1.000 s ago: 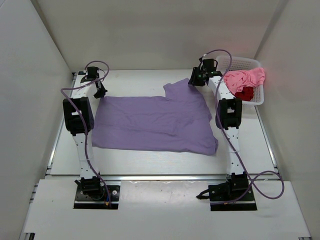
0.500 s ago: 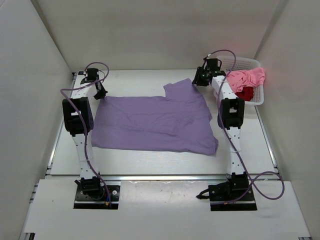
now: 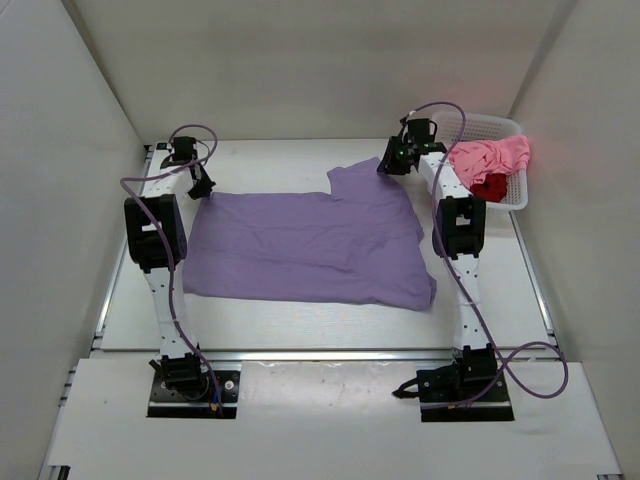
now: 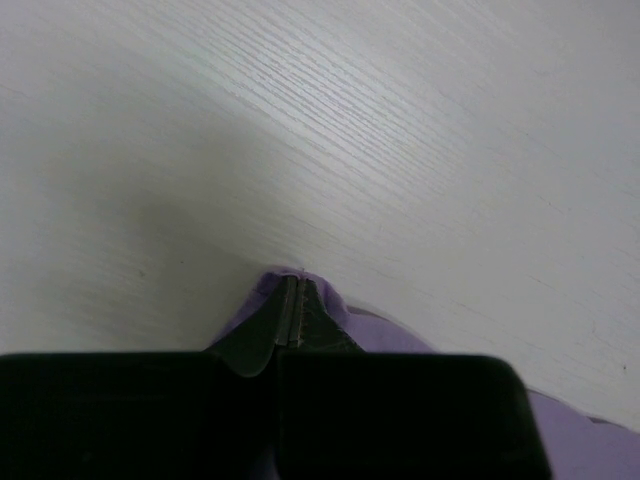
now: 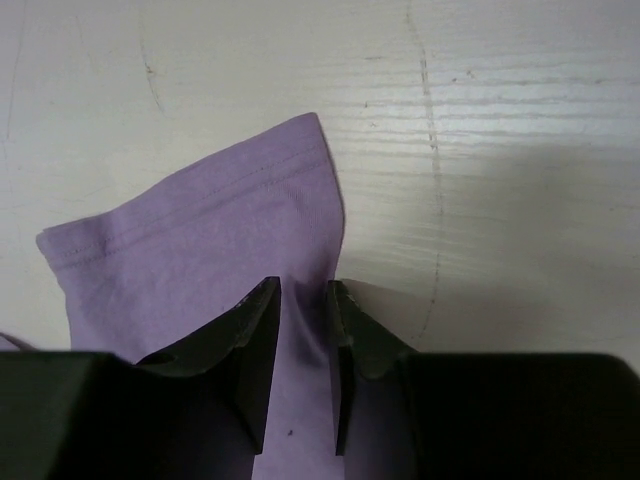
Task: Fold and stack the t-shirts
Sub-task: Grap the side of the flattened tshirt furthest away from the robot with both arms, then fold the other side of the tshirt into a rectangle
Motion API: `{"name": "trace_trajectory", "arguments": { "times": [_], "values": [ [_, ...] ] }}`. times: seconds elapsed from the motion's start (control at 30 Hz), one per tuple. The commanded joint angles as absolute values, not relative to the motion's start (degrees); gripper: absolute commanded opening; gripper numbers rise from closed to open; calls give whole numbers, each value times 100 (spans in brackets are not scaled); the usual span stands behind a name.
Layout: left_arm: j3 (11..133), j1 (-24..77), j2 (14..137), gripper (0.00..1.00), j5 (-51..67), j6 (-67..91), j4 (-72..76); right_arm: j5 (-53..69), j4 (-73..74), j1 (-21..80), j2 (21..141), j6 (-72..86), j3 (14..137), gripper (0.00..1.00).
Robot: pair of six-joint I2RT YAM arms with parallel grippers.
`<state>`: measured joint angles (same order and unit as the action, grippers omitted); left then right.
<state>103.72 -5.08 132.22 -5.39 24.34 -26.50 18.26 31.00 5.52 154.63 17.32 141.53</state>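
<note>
Across the middle of the table (image 3: 300, 322), the lavender t-shirt (image 3: 310, 250) is lying spread out flat with only shallow wrinkles. One short sleeve is poking toward the far right. Its far left corner is sitting under the left gripper (image 3: 201, 186). In the left wrist view, that gripper (image 4: 291, 300) is pressing its two fingers tightly together, with a small peak of the lavender t-shirt (image 4: 590, 440) caught at their tips. Bare wood-grain tabletop (image 4: 400, 120) is stretching away beyond it.

At the sleeve, the right gripper (image 3: 387, 165) is reaching down onto the cloth. Seen from the right wrist, its fingers (image 5: 262, 330) are standing only narrowly apart, and the gripper (image 5: 300, 295) is closing on a strip of the lavender t-shirt (image 5: 190, 260) that is running up between them. The stitched hem of the sleeve is lying flat on the table (image 5: 500, 150) just ahead.

Farther right, against the side wall, the pink t-shirt (image 3: 490, 155) is sitting crumpled in a white lattice basket (image 3: 495, 123) and spilling over its near rim. The dark red t-shirt (image 3: 490, 188) is showing bunched beneath it. Both arms are stretching from their bases at the near edge toward the far side of the table.
</note>
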Motion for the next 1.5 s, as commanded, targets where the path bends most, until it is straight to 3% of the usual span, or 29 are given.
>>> {"name": "trace_trajectory", "arguments": {
  "times": [0.0,0.13,0.43,0.77,0.87,0.93,1.03,1.47],
  "values": [
    [10318,-483,12762,0,-405,2444,-2523,1899,3366,510,15486,1873,14132,22],
    [10292,-492,12770,0,-440,2470,-2523,1907,3226,501,15521,1942,14264,0],
    [9932,-475,12324,0,-474,2409,-2312,2196,3479,343,15065,1907,14502,0],
    [8025,-536,10944,0,-167,2698,-1398,1522,5378,747,13861,1126,14214,0],
    [7928,-580,10811,0,-71,2680,-1389,1389,4952,896,13019,1020,13021,0],
    [7867,-615,10723,0,0,2663,-1354,1327,3915,932,11915,1185,11067,0],
    [7787,-625,10565,0,-35,2654,-1354,1591,3305,835,11182,1362,9830,0],
    [6294,-1002,9476,0,273,2963,-1046,766,2118,1116,8721,1740,6463,0]
  ]
}}
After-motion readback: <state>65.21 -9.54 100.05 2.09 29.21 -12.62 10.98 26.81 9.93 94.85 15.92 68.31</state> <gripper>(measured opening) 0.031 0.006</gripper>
